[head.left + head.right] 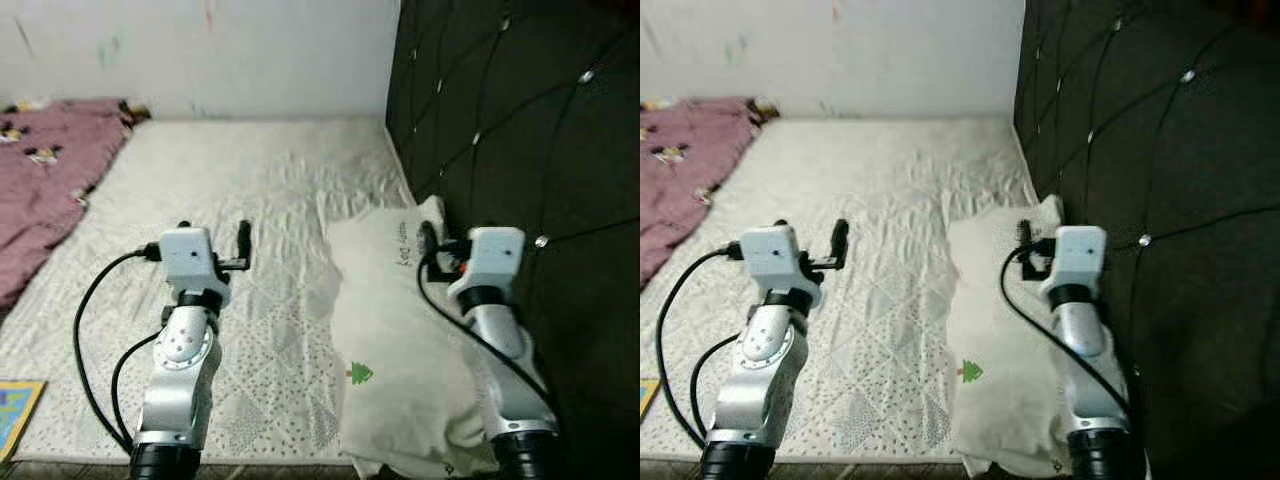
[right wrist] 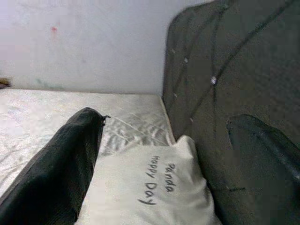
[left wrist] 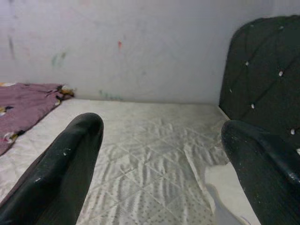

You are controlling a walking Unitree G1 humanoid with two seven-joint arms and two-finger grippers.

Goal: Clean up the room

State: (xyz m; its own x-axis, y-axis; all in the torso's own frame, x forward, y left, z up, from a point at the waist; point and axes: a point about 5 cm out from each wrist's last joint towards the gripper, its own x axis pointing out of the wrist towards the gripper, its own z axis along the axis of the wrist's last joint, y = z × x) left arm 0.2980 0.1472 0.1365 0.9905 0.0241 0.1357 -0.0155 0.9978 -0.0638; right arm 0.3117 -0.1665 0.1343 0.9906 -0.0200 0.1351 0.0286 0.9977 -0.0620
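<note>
A cream pillow (image 1: 395, 340) lies flat on the bed's quilted white mattress (image 1: 250, 300), pushed up along the dark tufted headboard (image 1: 520, 130) on the robot's right. Its long axis runs away from the robot toward the pale wall (image 1: 200, 50), parallel to the headboard, with the far corner touching the padding. A small green tree print (image 1: 360, 374) sits near its near end, and the wrist view picks out the words "Panda Happy Day" (image 2: 157, 185) near its far end, the lettering running along the pillow's length. The right tool (image 2: 168, 159) hovers directly over the pillow's far half, its two black fingers (image 2: 61, 164) spread wide apart with nothing between them; one finger is over the cover, the other close beside the headboard. The left tool (image 3: 161, 154) is held over the bare mattress to the left of the pillow, well apart from it, fingers also spread and empty, pointing toward the wall. A purple blanket (image 1: 45, 180) with small prints lies rumpled over the far left corner of the bed, and the corner of a colourful book (image 1: 15, 410) peeks in at the near left edge.
</note>
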